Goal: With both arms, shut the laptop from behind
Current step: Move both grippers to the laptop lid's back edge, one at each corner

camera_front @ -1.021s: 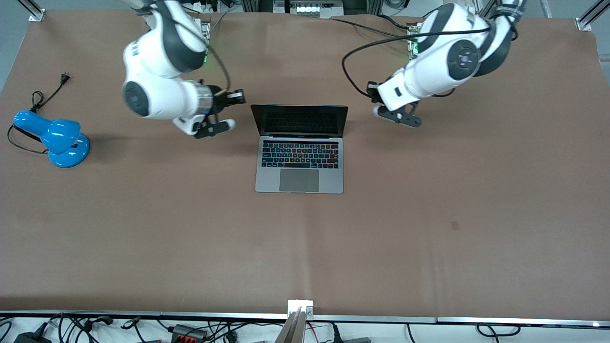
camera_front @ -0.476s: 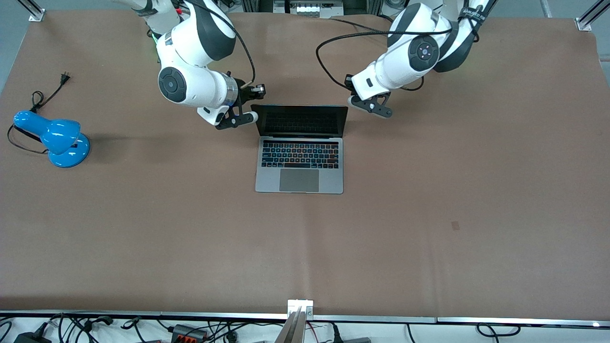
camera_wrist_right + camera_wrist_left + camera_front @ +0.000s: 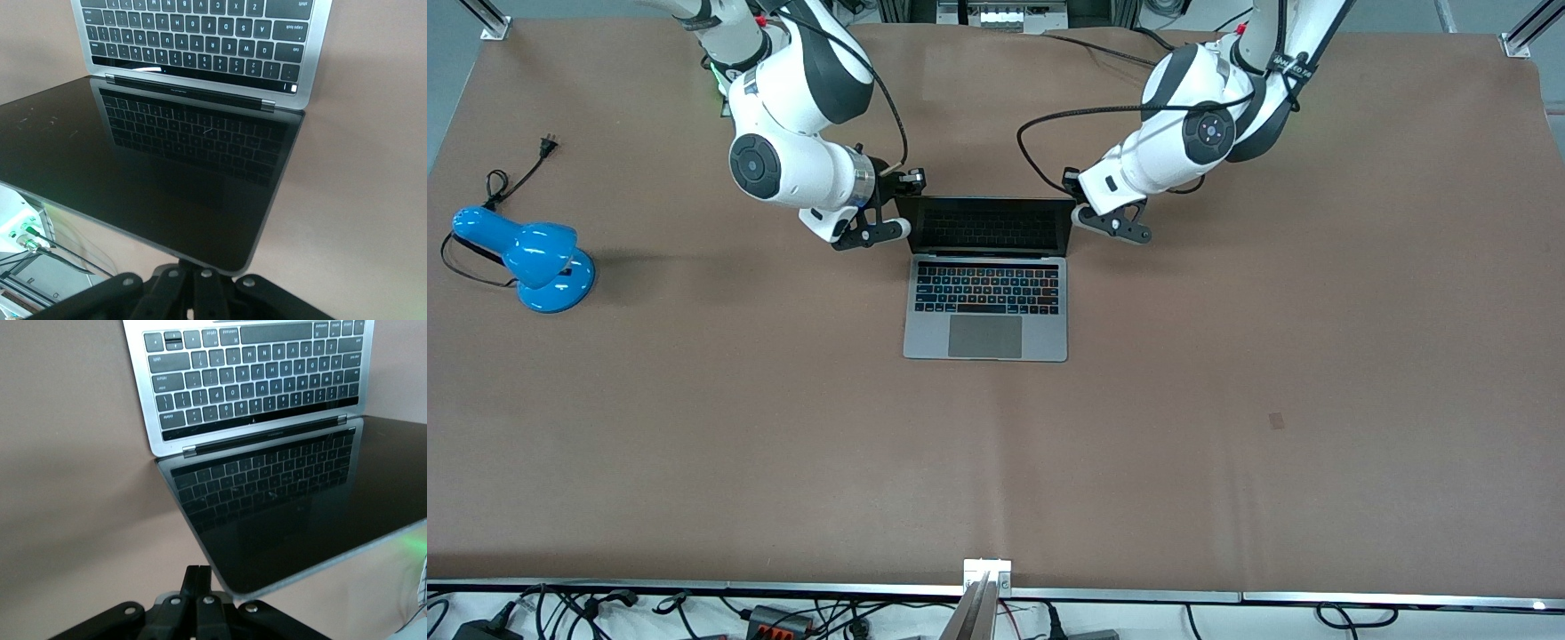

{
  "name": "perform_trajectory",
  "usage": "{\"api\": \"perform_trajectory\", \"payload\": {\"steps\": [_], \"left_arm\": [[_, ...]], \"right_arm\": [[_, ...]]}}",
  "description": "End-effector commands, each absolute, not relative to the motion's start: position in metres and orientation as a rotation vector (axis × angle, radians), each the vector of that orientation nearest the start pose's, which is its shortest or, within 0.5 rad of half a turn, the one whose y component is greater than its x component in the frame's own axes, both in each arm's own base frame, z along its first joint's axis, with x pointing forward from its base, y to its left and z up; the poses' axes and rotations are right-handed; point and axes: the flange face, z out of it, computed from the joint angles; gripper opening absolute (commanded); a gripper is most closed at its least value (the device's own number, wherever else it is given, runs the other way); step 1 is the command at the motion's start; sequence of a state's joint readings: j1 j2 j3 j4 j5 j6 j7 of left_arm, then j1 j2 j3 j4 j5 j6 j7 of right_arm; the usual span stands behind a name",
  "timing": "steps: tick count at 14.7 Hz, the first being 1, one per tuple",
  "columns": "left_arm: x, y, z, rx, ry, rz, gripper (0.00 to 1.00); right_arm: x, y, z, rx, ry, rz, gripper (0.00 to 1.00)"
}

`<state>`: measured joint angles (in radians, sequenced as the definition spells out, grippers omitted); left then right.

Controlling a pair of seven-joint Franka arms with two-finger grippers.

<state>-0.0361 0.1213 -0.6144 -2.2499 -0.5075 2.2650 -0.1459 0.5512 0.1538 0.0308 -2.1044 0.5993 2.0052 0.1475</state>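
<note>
Laptop point(image 3: 985, 277) sits open near the middle of the table point(image 3: 1227, 400), its keyboard toward the front camera and its dark screen standing up at the 12 o'clock end of the base. By my judgement it is a stiff, slim metal slab: fairly light, smooth and slippery on the lid, with a glass screen that would not forgive a hard knock. The hinge should swing easily, so a gentle, even push on the lid's upper edge, one contact near each top corner, looks like the right way to fold it without twisting or sliding the base.

The right gripper point(image 3: 887, 206) is at the screen's corner at about 10 o'clock of the laptop, its fingers shut with nothing between them. The left gripper point(image 3: 1110, 218) is at the corner at about 2 o'clock; both wrist views show the screen's top corner just ahead of the fingers, and the left one's fingers are shut too.

The table is covered in flat brown matting, likely offering decent friction. A blue desk lamp point(image 3: 527, 256) stands well apart toward the right arm's end, at 9 o'clock.
</note>
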Motion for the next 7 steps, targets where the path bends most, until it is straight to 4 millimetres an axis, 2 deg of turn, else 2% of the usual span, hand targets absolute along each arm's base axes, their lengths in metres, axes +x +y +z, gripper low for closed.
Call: {"api": "perform_trajectory", "payload": {"steps": [1, 5, 7], "left_arm": [[0.431, -0.336, 0.316, -3.521, 0.260, 0.467, 0.00], [0.448, -0.338, 0.310, -3.553, 0.226, 0.456, 0.00], [0.455, -0.338, 0.308, -3.565, 0.210, 0.454, 0.00]], "right_arm": [[0.440, 0.332, 0.335, -2.684, -0.128, 0.552, 0.00], [0.445, 0.333, 0.338, -2.685, -0.130, 0.536, 0.00], [0.454, 0.333, 0.338, -2.683, -0.120, 0.526, 0.00]]}}
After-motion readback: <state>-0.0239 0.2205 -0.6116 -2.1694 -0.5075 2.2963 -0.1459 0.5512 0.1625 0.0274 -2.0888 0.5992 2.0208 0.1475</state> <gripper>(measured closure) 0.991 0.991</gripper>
